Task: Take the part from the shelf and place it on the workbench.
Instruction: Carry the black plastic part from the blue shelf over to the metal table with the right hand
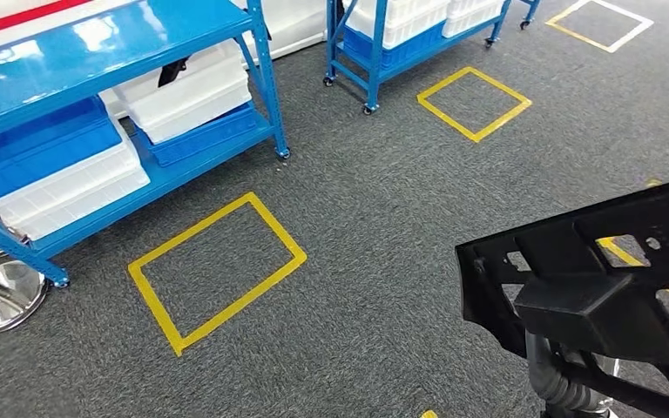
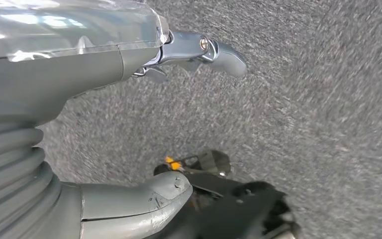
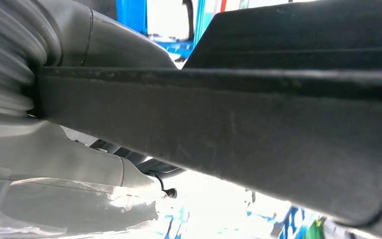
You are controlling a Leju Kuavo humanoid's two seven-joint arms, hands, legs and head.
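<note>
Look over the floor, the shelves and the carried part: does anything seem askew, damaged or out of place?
Nothing stands out. The black part is held by the right hand, bins sit stacked on the blue shelves, and the yellow tape squares look intact on the carpet.

A blue metal shelf rack (image 1: 70, 61) stands at the far left on the grey carpet floor (image 1: 375, 200), with white plastic bins (image 1: 192, 91) and blue plastic crates (image 1: 39, 144) stacked on its lower level and a chrome round stool base (image 1: 0, 296) just left of its near leg. A second blue wheeled shelf rack (image 1: 401, 43) carrying white bins stands far at the centre. One yellow tape rectangle (image 1: 218, 270) lies on the floor near the first rack, another yellow tape square (image 1: 475, 103) lies beside the second, and the black plastic frame part (image 1: 584, 261) sits at the near right, above the floor.
</note>
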